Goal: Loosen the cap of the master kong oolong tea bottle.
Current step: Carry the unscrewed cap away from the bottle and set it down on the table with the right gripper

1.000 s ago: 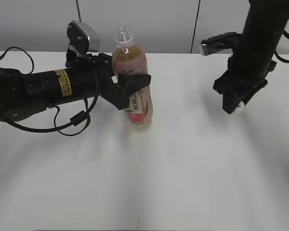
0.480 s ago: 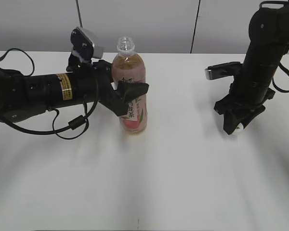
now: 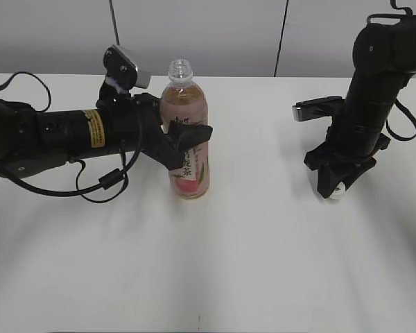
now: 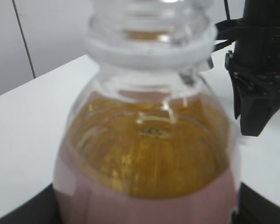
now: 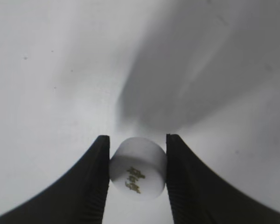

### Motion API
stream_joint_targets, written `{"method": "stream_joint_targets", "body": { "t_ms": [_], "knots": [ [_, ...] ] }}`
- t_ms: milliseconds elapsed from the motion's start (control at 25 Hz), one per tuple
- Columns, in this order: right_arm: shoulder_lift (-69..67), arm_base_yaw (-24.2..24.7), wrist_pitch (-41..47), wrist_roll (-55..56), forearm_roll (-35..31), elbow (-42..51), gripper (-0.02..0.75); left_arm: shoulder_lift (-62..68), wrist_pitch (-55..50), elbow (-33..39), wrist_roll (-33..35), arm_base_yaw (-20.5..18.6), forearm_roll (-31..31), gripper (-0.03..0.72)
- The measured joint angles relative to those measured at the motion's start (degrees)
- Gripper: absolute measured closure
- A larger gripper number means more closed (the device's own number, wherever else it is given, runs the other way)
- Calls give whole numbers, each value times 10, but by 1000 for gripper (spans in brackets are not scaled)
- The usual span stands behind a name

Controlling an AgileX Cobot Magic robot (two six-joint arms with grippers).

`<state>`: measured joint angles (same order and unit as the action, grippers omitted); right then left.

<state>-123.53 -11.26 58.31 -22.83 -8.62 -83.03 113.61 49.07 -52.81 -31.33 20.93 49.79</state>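
Exterior view: left gripper (image 3: 184,142) clamps the uncapped master kong oolong tea bottle (image 3: 186,132) upright about halfway back on the desk; right gripper (image 3: 335,184) pinches the cap (image 5: 137,168) just above the right side.

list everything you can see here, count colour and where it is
master kong oolong tea bottle: 1, clear plastic with pinkish-amber tea and a pink peach label, standing upright left of centre on the table, neck open with no cap on it
cap: 1, white with a small dark mark, off the bottle, held low over the table at the right
table: 1, white, under everything
wall panels: grey-white, behind the table, with dark vertical seams
left end effector: 1, black, closed around the bottle's middle from the left side
right end effector: 1, black, pointing down, pinching the cap between its fingers
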Motion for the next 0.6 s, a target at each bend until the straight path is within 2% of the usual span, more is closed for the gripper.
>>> {"method": "stream_joint_targets", "body": {
  "t_ms": [480, 600],
  "knots": [
    [0, 0, -9, 0, 0, 0, 458, 9, 0, 0, -15, 0, 1, 267],
    [0, 0, -10, 0, -2, 0, 433, 9, 0, 0, -15, 0, 3, 267]
  ]
}}
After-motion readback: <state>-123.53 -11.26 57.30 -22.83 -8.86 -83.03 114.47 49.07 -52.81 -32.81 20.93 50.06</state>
